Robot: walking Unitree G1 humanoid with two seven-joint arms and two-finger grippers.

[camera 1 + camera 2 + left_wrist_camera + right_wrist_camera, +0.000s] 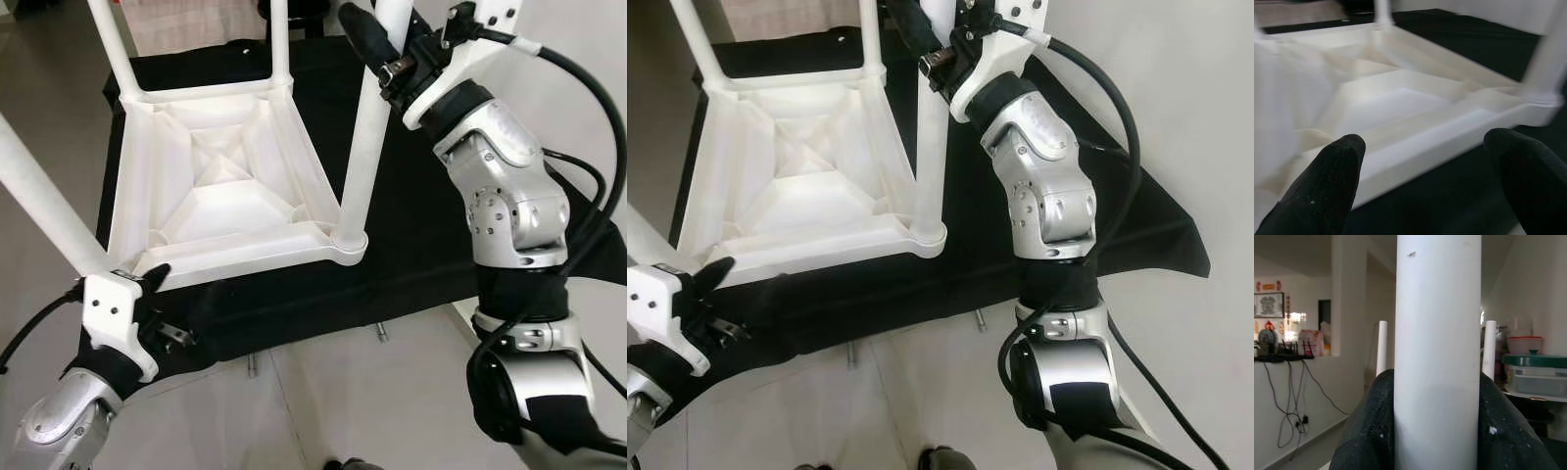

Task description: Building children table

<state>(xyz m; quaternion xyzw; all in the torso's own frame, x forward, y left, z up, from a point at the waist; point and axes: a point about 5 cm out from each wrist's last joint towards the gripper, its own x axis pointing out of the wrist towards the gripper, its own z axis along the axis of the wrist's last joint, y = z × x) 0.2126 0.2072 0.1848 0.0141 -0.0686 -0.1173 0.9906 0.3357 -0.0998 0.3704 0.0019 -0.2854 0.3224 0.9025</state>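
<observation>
A white plastic children's table (225, 186) lies upside down on a black cloth (421, 225), its legs pointing up. High on the near-right leg (359, 157), my right gripper (384, 41) is shut on it; in the right wrist view the leg (1437, 352) stands between both black fingers (1369, 431). My left gripper (152, 299) is low at the table's near-left corner, beside the foot of the slanting near-left leg (44, 201). It is open, and the left wrist view shows its fingers (1327, 186) spread just short of the table's near rim (1440, 147).
Two more legs (113, 44) (279, 39) rise at the table's far corners. The work table's metal feet show on the pale floor just off the cloth's near edge. A black object (294, 8) stands behind the table.
</observation>
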